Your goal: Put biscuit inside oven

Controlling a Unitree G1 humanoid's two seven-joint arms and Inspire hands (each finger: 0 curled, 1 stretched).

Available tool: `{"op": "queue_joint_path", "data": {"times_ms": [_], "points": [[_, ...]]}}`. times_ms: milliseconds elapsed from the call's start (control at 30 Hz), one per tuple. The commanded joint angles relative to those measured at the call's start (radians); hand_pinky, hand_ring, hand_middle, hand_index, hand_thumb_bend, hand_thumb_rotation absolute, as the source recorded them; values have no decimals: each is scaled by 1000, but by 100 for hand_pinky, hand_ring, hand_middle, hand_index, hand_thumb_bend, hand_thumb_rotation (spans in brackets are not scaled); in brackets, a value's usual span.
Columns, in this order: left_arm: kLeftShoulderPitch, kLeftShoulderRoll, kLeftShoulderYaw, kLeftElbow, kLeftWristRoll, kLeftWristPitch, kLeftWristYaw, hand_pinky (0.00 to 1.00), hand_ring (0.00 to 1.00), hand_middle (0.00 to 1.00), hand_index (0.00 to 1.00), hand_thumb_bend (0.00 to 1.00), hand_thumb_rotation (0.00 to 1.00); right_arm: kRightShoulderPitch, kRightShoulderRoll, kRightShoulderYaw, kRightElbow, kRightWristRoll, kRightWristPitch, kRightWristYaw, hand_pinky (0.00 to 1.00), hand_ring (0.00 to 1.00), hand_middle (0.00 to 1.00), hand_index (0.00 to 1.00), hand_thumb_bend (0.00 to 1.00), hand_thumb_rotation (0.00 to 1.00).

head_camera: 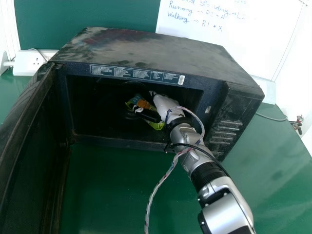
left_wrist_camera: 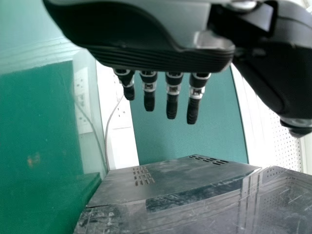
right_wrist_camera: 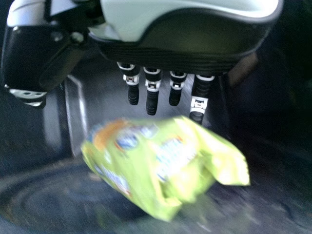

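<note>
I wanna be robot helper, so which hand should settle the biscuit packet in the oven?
Probably the right hand: it is inside the oven, close to the green packet. The left hand is outside, by the open door.

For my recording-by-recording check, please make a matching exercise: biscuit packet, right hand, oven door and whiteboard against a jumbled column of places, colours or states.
Things:
1. Biscuit packet
2. Right hand
3. Oven door
4. Whiteboard

Places, colours, states:
A. Swung open at the head view's left
B. Standing behind the oven, with handwriting on it
C. Yellow-green with an orange patch
D. Inside the oven, fingers extended

Right pairs: 1-C, 2-D, 3-A, 4-B
</note>
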Motion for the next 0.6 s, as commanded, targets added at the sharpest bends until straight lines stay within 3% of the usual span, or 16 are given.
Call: {"op": "queue_joint_path", "data": {"times_ms": [0, 233, 567], "points": [[6, 11, 12, -1, -5, -3, 3, 96, 88, 87, 86, 84, 79, 37, -15, 5, -24, -2, -1, -27, 52, 83, 94, 100, 87, 74], [1, 8, 9, 1, -6, -3, 5, 94, 89, 89, 88, 85, 82, 116, -49, 6, -127, -16, -15, -87, 51, 83, 93, 99, 87, 71], [-5, 13, 9, 13, 2, -3, 6, 90, 86, 87, 84, 84, 81, 290, -117, 0, -420, -54, 7, -100, 51, 82, 93, 100, 86, 71]]}}
